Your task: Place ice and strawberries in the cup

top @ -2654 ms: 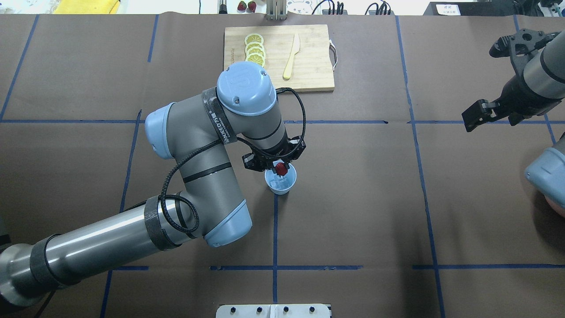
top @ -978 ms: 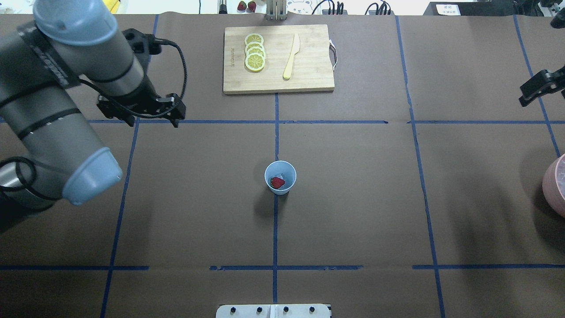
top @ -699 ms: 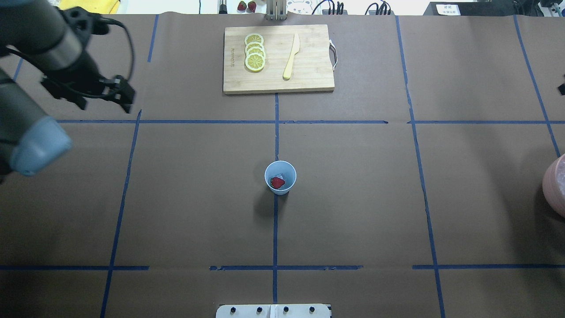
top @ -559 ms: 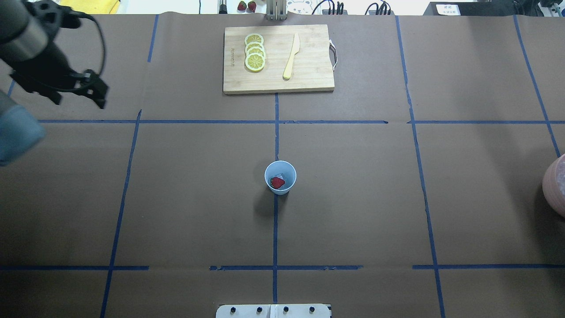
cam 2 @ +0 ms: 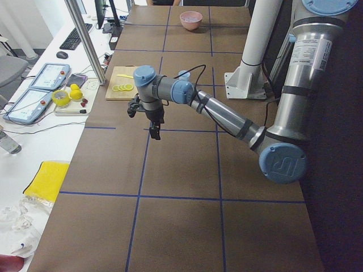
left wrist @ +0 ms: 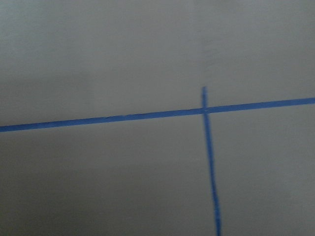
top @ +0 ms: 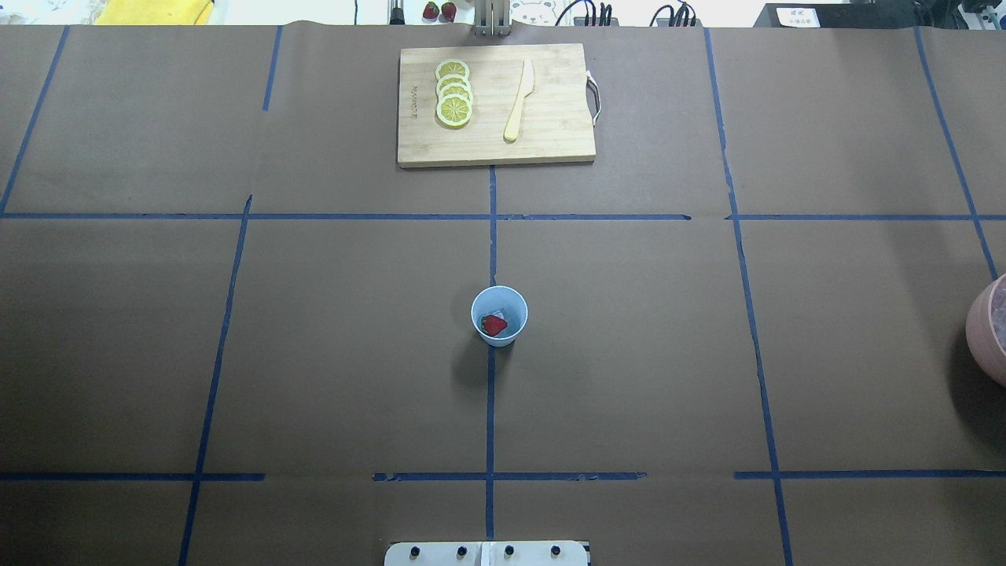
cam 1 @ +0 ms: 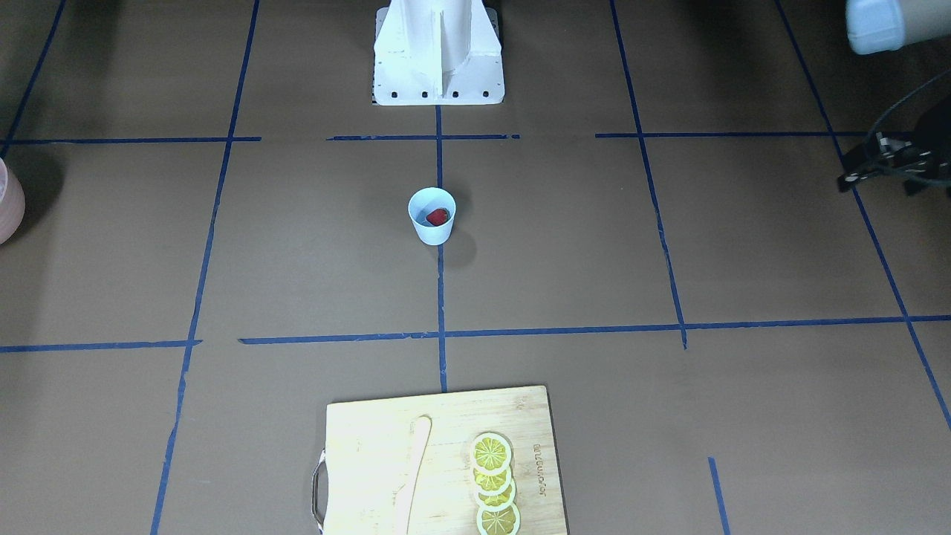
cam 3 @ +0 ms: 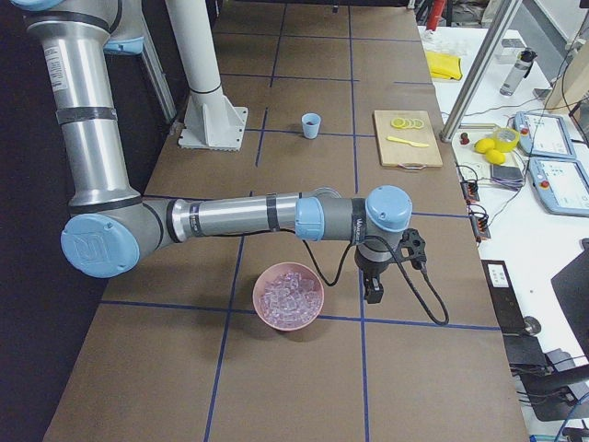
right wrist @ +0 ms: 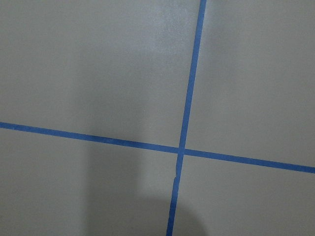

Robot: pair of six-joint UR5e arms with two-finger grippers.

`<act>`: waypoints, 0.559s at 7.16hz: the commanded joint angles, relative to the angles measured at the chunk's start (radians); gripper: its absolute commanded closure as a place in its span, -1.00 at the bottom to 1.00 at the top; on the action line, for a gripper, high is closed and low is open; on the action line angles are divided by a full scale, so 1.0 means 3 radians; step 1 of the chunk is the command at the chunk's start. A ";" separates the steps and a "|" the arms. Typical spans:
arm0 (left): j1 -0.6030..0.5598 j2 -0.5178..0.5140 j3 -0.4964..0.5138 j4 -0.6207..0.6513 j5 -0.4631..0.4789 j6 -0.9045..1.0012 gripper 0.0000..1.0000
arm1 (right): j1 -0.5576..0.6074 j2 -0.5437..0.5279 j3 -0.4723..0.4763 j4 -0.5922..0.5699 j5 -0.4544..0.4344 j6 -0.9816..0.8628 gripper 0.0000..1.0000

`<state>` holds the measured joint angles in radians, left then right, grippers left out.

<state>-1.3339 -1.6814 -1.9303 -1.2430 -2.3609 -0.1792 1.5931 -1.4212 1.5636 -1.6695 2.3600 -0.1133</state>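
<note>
The light blue cup stands upright at the table's middle; it also shows in the front view. The dark red strawberry lies inside it on a faint clear piece of ice. My left gripper hangs at the front view's right edge, far from the cup, with fingers apart and empty. My right gripper shows only in the right side view, next to the pink bowl; it is open. Neither gripper is in the overhead view.
A pink bowl holding several ice pieces sits at the table's right end. A wooden cutting board with lemon slices and a wooden knife lies at the far middle.
The left gripper let the strawberry go into the cup, then swung left and out of the overhead view. The right arm withdrew to the right, out of that view.
</note>
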 commanded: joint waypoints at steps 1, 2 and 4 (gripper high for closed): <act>-0.0323 0.0362 0.0179 -0.0029 -0.0081 0.0265 -1.00 | 0.0007 -0.0134 -0.0027 -0.0003 0.0003 -0.0001 -1.00; -0.0476 0.0414 0.0297 -0.0034 -0.0087 0.0265 -1.00 | 0.0007 -0.0196 -0.0007 -0.0003 0.0023 0.0009 -1.00; -0.0769 0.0369 0.0675 -0.0019 -0.0082 0.0763 -1.00 | 0.0007 -0.0294 -0.0017 0.0139 0.0023 -0.0001 -1.00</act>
<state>-1.5205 -1.5650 -1.7950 -1.2505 -2.3852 -0.0378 1.5953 -1.4897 1.5611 -1.6578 2.3661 -0.1134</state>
